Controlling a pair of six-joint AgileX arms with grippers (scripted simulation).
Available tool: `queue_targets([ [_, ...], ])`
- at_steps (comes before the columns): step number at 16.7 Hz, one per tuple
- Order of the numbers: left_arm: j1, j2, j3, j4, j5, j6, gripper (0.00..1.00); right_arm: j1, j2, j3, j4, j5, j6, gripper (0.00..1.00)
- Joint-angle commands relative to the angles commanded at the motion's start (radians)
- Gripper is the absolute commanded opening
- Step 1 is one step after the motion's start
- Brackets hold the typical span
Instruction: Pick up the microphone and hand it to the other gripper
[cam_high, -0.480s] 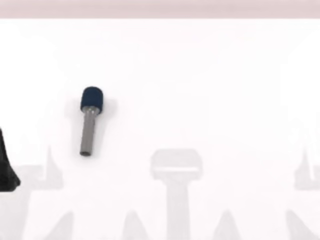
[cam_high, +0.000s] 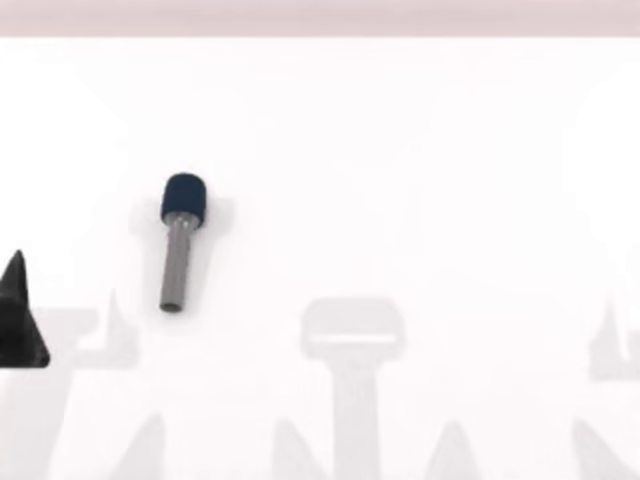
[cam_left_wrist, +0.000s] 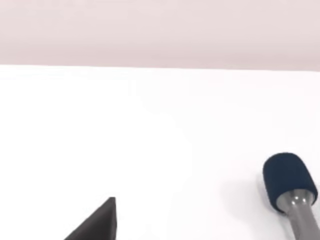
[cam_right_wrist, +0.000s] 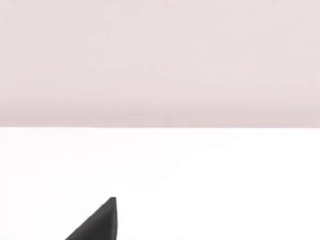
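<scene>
The left gripper (cam_high: 20, 325) has advanced at the table's (cam_high: 420, 180) left edge, finger spacing indiscernible; the microphone (cam_high: 178, 243) lies flat, untouched, left of centre. The approach has evidently begun.

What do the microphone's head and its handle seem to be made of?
The microphone lies flat on the white table. Its navy head looks matte and soft, perhaps foam: no shine. Its grey handle looks like smooth metal or plastic; small bright glints show in the left wrist view.
</scene>
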Motion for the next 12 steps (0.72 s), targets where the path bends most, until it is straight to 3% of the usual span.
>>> queue_targets([
  [12,-0.206,1.114,0.848,-0.567,-0.028,-0.197,1.00,0.000,0.000,0.000,0.000,0.000,0.000,1.00],
])
